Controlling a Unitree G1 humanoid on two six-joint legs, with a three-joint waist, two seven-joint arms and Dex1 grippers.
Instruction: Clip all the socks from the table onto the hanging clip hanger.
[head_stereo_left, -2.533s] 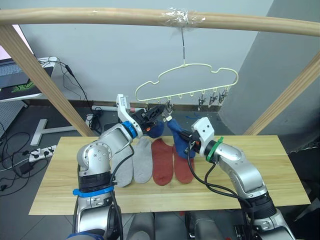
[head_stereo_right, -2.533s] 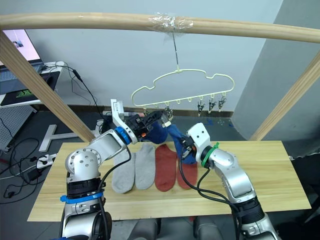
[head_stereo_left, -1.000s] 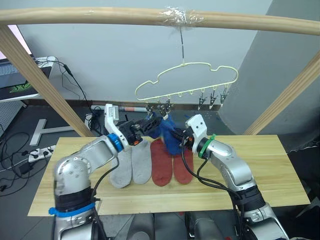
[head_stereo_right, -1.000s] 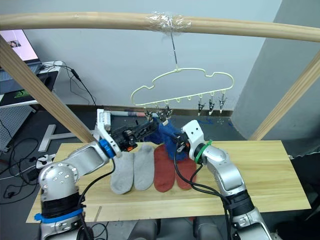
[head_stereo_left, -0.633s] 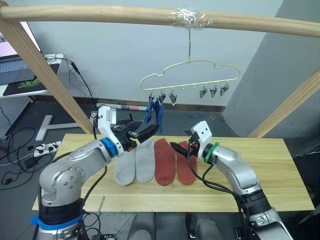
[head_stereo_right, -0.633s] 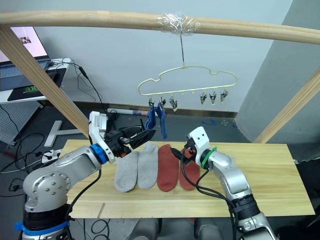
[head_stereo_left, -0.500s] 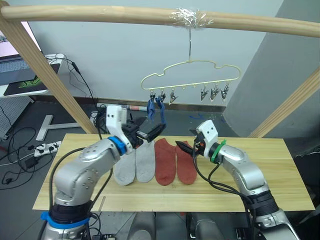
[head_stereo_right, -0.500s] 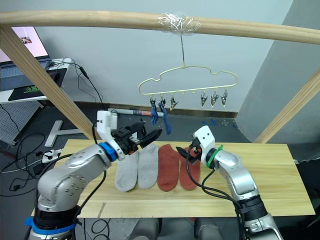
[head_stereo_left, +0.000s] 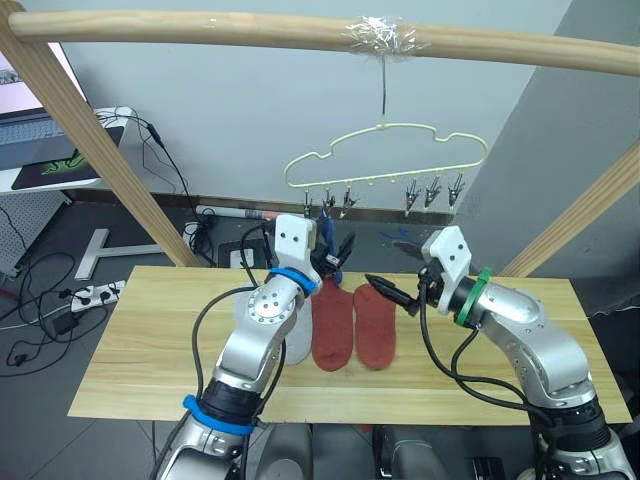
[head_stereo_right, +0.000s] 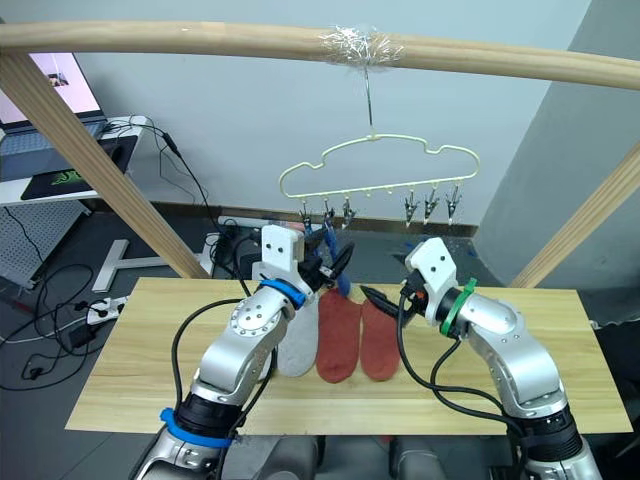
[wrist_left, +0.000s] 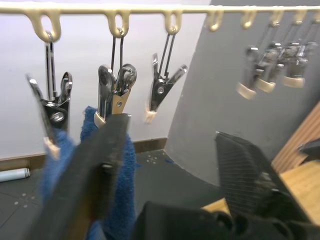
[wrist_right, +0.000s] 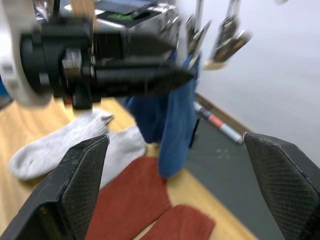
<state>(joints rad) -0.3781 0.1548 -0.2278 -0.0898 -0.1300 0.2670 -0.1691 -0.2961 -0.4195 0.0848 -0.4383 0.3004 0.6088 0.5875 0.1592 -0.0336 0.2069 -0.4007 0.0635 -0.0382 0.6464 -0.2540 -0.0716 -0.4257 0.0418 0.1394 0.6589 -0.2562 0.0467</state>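
1. Overhead, a thin pale yellow-green wire clip hanger (head_stereo_left: 385, 158) with a wavy outline hangs by its hook from a thick round wooden pole (head_stereo_left: 200, 27), taped where the hook meets it.
2. Two blue knit socks (wrist_right: 172, 112) hang from the two clips nearest the robot's left end of the hanger; the third clip (wrist_left: 162, 90) beside them holds nothing, and neither do the three metal clips (head_stereo_left: 434, 191) towards the other end.
3. On the long table of pale wooden planks (head_stereo_left: 140, 340), two rust red ankle socks (head_stereo_left: 352, 325) lie flat side by side, toes towards the robot.
4. Just to their left lie two light grey socks (wrist_right: 75, 145), side by side in the right wrist view and mostly hidden behind the left arm in the head views.
5. The left gripper (head_stereo_right: 330, 262) is raised above the table just under the hanger's left clips, its two black fingers (wrist_left: 97, 170) spread apart and holding nothing, one finger close in front of the hanging blue socks.
6. The right gripper (head_stereo_left: 388, 291) hovers above the far end of the red socks, its fingers (wrist_right: 75, 185) wide apart and empty, pointing towards the left gripper.
7. Left of the table, cables and a power strip (head_stereo_left: 80, 296) lie on the dark floor.
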